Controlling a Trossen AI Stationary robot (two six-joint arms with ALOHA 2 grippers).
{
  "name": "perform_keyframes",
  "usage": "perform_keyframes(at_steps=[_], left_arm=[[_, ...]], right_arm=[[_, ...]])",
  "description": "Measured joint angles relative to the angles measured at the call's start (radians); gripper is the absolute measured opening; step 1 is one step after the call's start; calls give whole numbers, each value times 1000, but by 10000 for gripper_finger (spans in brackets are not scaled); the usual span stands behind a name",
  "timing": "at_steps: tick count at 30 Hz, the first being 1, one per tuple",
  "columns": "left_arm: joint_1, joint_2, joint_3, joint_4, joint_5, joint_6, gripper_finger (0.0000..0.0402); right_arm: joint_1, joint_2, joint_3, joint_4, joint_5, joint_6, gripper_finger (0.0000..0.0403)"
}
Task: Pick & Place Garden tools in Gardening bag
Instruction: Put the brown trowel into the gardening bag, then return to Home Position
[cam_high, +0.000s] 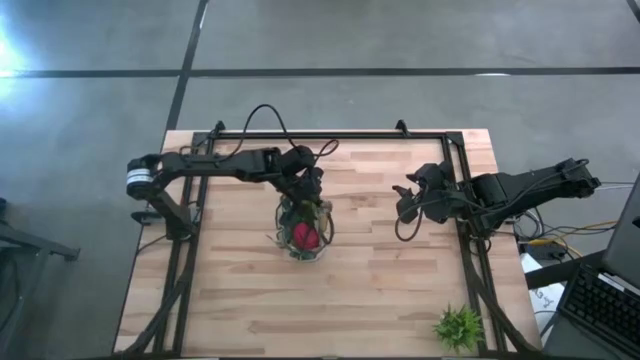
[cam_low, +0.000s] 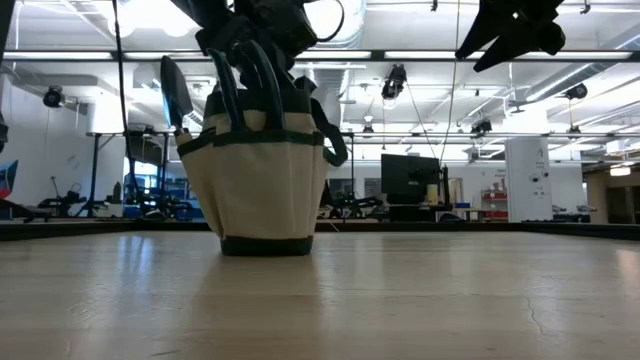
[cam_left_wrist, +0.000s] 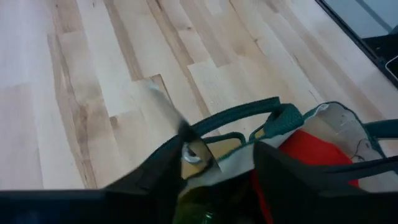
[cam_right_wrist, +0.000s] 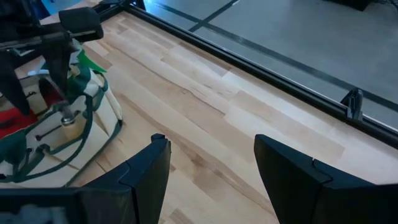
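While hovering over gardening bag (cam_high: 303, 232), my left gripper (cam_high: 312, 190) is sitting right at its rim, fingers parted, gripping nothing I can make out. Red-and-black piece (cam_high: 305, 237) is lying inside bag below me. My right gripper (cam_right_wrist: 211, 165) is waiting well off to side, fingers partly open, empty.

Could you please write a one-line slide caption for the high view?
Left claw over the round olive-tan fabric gardening bag; right claw waits open nearby.

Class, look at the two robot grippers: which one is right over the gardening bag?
The left gripper, above the gardening bag; the right gripper hovers over bare table.
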Motion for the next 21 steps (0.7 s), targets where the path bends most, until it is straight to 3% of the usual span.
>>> perform_keyframes(at_steps=[5,10,13,18,21], left_arm=[[0,-20,1,-31,0,-14,260],[3,-45,1,-82,-31,-14,291],[5,-79,1,-117,-119,-14,293],[6,-173,11,-193,-368,-13,293],[7,-254,21,-209,-450,-4,292]], right_arm=[[0,0,0,0,0,0,224],[0,0,0,1,0,0,224],[0,0,0,2,0,0,224],[0,-10,0,7,4,0,224],[0,-26,0,10,28,-2,224]])
